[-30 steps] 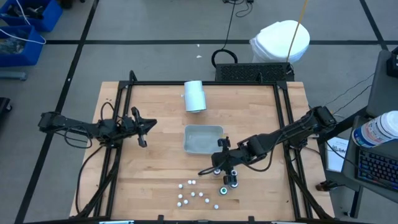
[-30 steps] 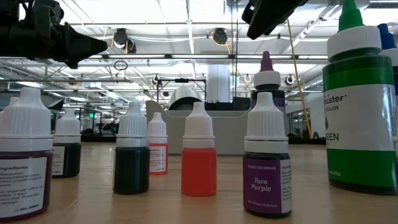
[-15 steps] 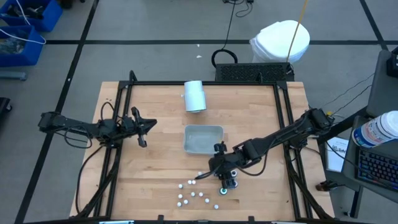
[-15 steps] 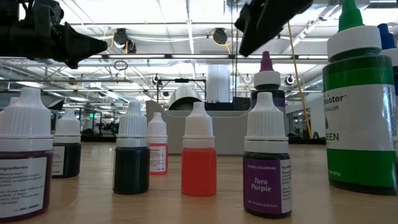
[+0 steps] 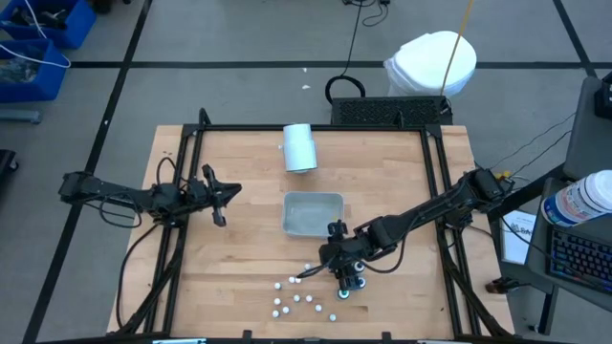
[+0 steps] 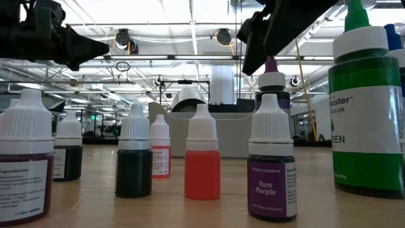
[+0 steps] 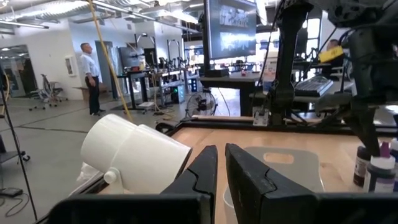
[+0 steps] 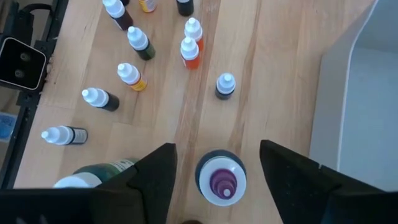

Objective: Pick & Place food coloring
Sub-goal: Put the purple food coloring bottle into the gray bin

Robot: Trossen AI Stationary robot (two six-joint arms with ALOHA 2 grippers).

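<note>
Food coloring bottles (image 5: 304, 298) stand clustered at the near edge of the wooden surface (image 5: 239, 277), just in front of the grey tray (image 5: 311, 212), as a two-armed robot works above them. At left, the left gripper (image 5: 216, 196) waits well apart from the cluster, out by the surface's left side, its fingers nearly closed on nothing, pointing toward a white cylinder (image 5: 299, 148) lying on its side. At right, the right gripper (image 8: 214, 165) hovers directly over a purple-tipped bottle (image 8: 221, 178), fingers spread wide on either side of its cap and holding nothing. A larger green bottle (image 8: 99, 173) stands just beside the purple-tipped one, with the smaller bottles near, fanned out past it. The step in hand appears to be the reach for a pick. The next move likely calls for a straight descent until the fingers flank the bottle, then a firm close without knocking the green neighbour.
</note>
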